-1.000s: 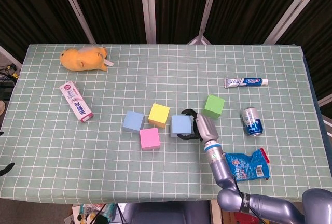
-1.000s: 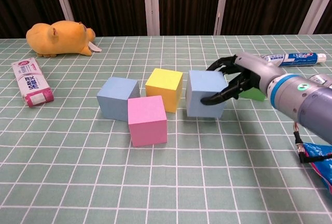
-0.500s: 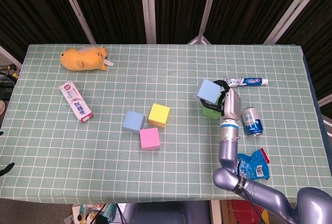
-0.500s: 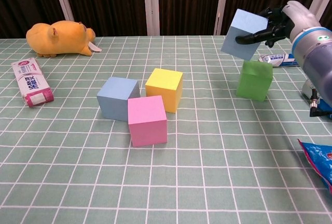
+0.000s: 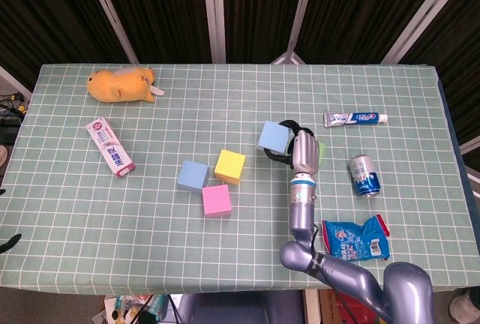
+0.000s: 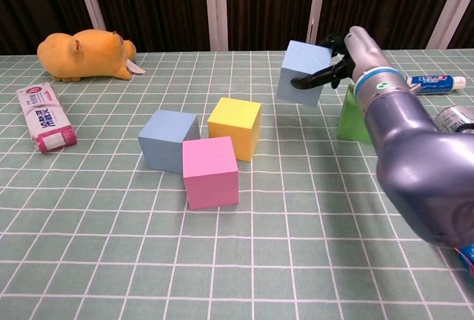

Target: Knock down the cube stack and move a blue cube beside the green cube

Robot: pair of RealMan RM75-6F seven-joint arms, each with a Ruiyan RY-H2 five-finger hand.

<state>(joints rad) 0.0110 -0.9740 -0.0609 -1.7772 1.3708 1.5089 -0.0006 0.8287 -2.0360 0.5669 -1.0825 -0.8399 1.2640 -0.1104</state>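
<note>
A lab: dark curtain panels point(image 5: 157, 9) behind a gridded table point(image 5: 225, 249).

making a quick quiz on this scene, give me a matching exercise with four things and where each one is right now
Things:
1. held blue cube
2. pink cube
3. plush toy
4. green cube

Places or states:
A. far left part of the table, lying beside nothing
B. lifted off the table, gripped by the right hand
C. on the table, partly hidden behind the right arm
D. on the table, in front of the yellow cube and the other blue cube

Pairs: 1-B, 2-D, 3-A, 4-C
</note>
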